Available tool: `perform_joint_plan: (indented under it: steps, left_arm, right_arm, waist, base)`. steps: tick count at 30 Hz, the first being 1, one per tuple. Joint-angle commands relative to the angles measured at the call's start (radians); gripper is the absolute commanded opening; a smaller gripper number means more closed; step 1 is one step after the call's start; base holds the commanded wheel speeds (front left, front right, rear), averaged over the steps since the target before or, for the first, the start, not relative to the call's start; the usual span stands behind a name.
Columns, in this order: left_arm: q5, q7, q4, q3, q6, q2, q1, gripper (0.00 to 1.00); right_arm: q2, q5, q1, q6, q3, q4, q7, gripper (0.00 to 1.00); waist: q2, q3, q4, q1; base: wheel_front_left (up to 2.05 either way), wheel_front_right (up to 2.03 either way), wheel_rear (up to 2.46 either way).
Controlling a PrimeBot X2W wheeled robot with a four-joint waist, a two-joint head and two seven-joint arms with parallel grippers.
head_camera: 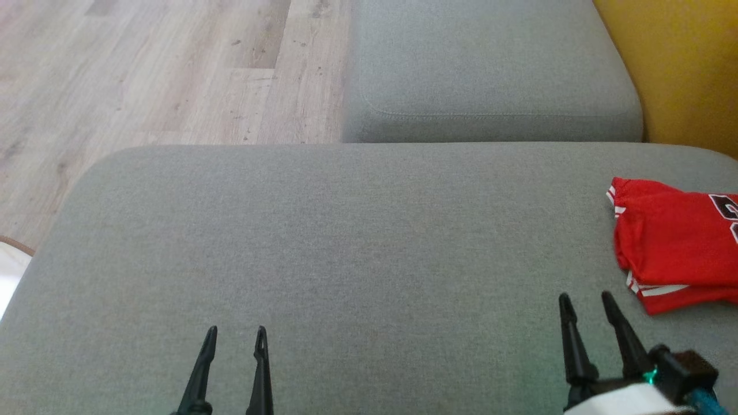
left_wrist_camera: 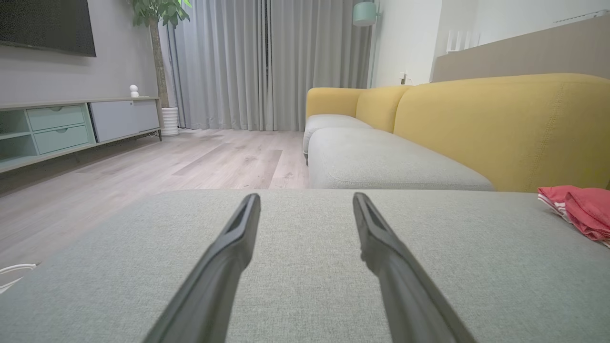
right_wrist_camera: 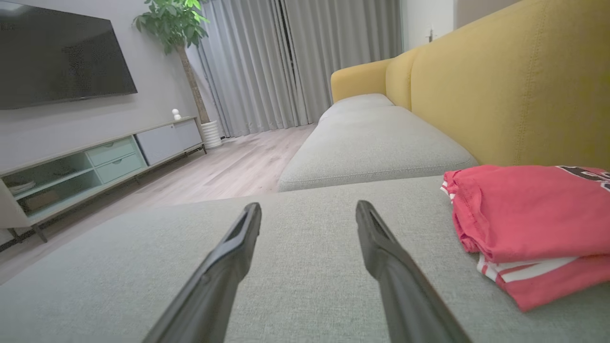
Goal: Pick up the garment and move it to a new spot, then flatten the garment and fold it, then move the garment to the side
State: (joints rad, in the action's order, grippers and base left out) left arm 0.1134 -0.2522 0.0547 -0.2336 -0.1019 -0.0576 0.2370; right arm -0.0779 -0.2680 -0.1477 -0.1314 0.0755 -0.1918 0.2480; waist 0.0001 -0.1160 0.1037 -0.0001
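Although both claws hang over the grey seat cushion (head_camera: 346,242), neither has anything in it. The left claw (head_camera: 236,329) stands at the near edge with its two dark fingers spread and bare fabric between them. The right claw (head_camera: 585,295) is likewise released, fingers apart and empty.

The red jersey (head_camera: 674,248) lies at the far right of the same cushion, close to the yellow backrest (right_wrist_camera: 514,85), and the head view's right edge cuts part of it off. It sits in a compact, layered stack, with white-striped hems showing at its lower edge and dark lettering on top. The right claw's tips are near its lower-left corner but apart from it. The left claw is well apart from it, with open cushion between.

Judged from how things lie, the folding looks done and the garment looks already set aside. That would make the step in hand the very last one: letting go and clearing away after the move to the side. The fold is a little loose at the left edge, where the upper layer bulges, though it seems to hold.

If anything is left, the next move calls only for drawing the right arm back without brushing the stack. Should the fold want tidying, the right claw is the one placed to reach it, coming in low at the near corner.
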Motion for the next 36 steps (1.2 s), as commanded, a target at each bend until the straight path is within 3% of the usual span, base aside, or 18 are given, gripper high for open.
perform_joint_plan:
  steps: [1,20,21,27,36]
  left_arm:
    - [-0.009,-0.01,-0.04,0.036,0.004,0.004,-0.034,1.0]
    - [-0.028,-0.01,-0.039,0.039,0.009,0.006,-0.033,1.0]
    - [-0.016,0.0,-0.002,0.005,0.006,0.001,0.0,0.0]
    - [-0.013,0.005,0.084,0.004,0.006,0.001,0.028,0.0]
    - [0.1,0.023,0.092,0.019,0.02,-0.006,0.008,0.0]
  right_arm:
    - [-0.005,0.021,0.01,0.001,0.016,0.052,0.014,1.0]
    - [0.004,0.042,-0.054,0.001,0.027,0.082,0.014,1.0]
    - [0.009,0.04,-0.091,0.0,0.006,0.045,0.0,0.0]
    - [0.008,0.037,-0.107,0.0,0.014,-0.044,-0.003,0.0]
    - [0.006,-0.064,-0.085,0.0,0.006,-0.049,-0.023,0.0]
  waist:
    - [-0.0001,-0.005,0.003,0.0001]
    - [-0.0001,-0.019,-0.034,0.0001]
    - [-0.0001,-0.019,-0.033,0.0002]
    - [-0.0001,-0.019,-0.034,0.0002]
    - [-0.0001,-0.009,-0.039,0.0002]
  base:
    - [0.0,0.0,0.0]
    - [0.0,0.0,0.0]
    - [0.0,0.0,0.0]
    - [0.0,0.0,0.0]
    - [0.0,0.0,0.0]
